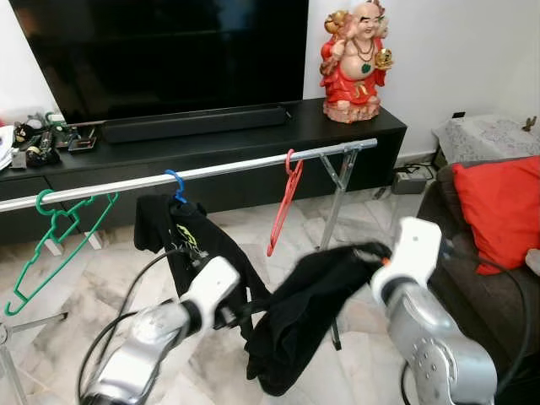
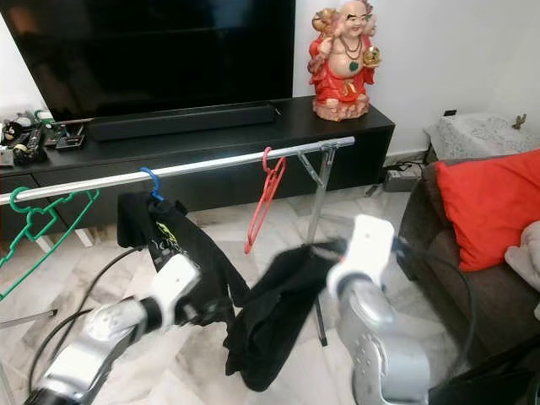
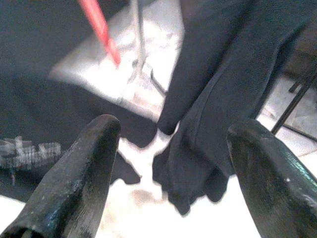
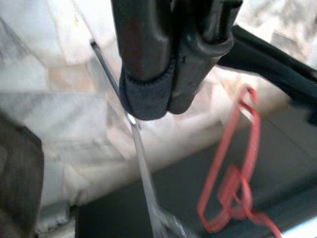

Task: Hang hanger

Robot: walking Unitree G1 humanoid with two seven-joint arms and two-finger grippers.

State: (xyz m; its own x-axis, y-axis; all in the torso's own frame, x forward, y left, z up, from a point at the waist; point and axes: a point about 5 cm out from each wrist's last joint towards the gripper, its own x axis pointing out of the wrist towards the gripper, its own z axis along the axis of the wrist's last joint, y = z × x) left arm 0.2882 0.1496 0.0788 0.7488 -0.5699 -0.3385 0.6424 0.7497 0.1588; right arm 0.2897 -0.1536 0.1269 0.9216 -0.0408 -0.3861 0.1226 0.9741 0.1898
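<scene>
Right now a black garment (image 1: 308, 312) droops between the two arms, near side of the silver rail (image 1: 194, 173). The right gripper (image 4: 166, 99) pinches dark fabric at the garment's right end, fingers closed on it. The left gripper (image 3: 168, 163) spreads wide, holding nothing, the garment just beyond its fingertips. Red hanger (image 1: 285, 202), blue hanger (image 1: 175, 186) and green hanger (image 1: 55, 232) hang on the rail

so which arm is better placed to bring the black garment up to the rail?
Right. The right hand is shut on the black garment, below the rail beside the red hanger; the left hand is open.
</scene>
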